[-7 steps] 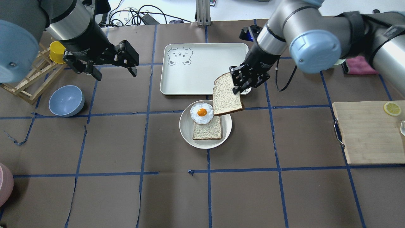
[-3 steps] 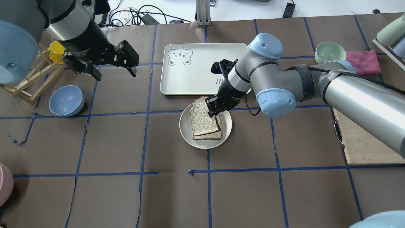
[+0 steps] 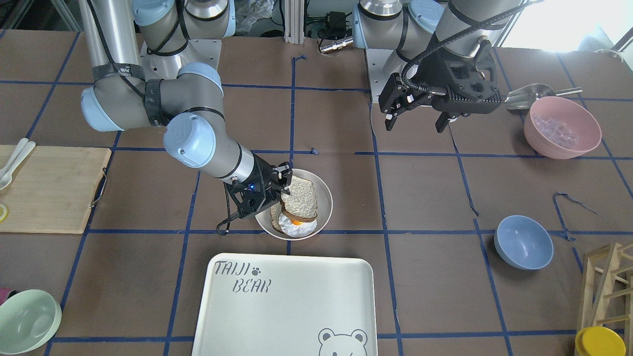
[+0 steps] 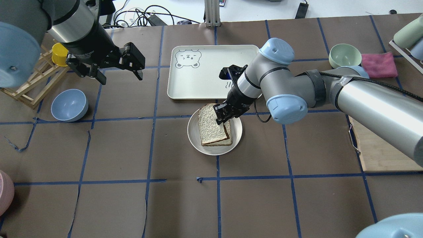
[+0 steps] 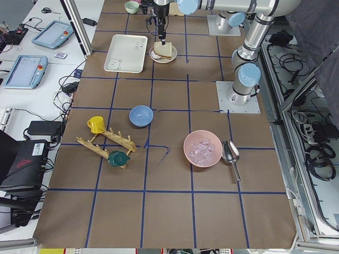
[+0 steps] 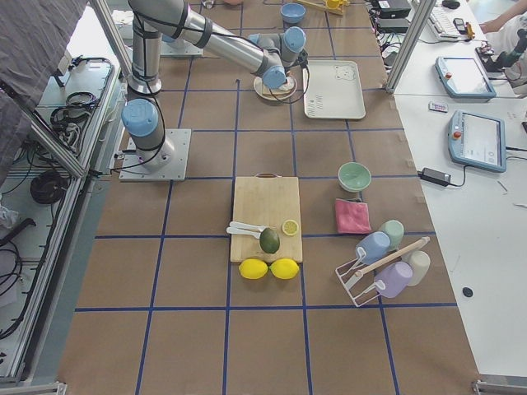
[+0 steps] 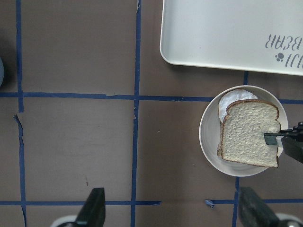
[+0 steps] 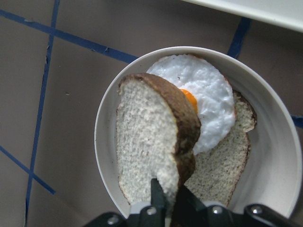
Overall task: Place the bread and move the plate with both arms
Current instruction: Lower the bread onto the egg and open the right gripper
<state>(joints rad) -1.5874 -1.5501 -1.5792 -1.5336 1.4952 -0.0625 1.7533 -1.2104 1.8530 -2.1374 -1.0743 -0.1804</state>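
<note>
The bread [image 4: 209, 124], a pale slice with a dark brown crust, is tilted over the round cream plate [image 4: 195, 140]. My right gripper [image 4: 222, 119] is shut on its edge. The bread hangs over a fried egg [image 8: 208, 104], which rests on a second slice [image 8: 222, 172] lying in the plate [image 8: 106, 123]. The front view shows the held bread [image 3: 301, 198] above the egg [image 3: 295, 225]. My left gripper [image 4: 121, 77] is open and empty. It hovers well to the plate's left, and its fingers [image 7: 94, 210] frame the left wrist view of the plate [image 7: 208, 137].
A cream bear-print tray [image 4: 211, 71] lies just beyond the plate. A blue bowl [image 4: 69, 105] and a wooden rack with a yellow cup [image 4: 59, 54] stand at the left. A green bowl [image 4: 345, 54], a pink cloth [image 4: 379, 64] and a cutting board [image 4: 366, 155] are at the right.
My right gripper carried the bread from beside the plate's far right edge down and left over the egg, covering it from above. My left arm has not moved.
</note>
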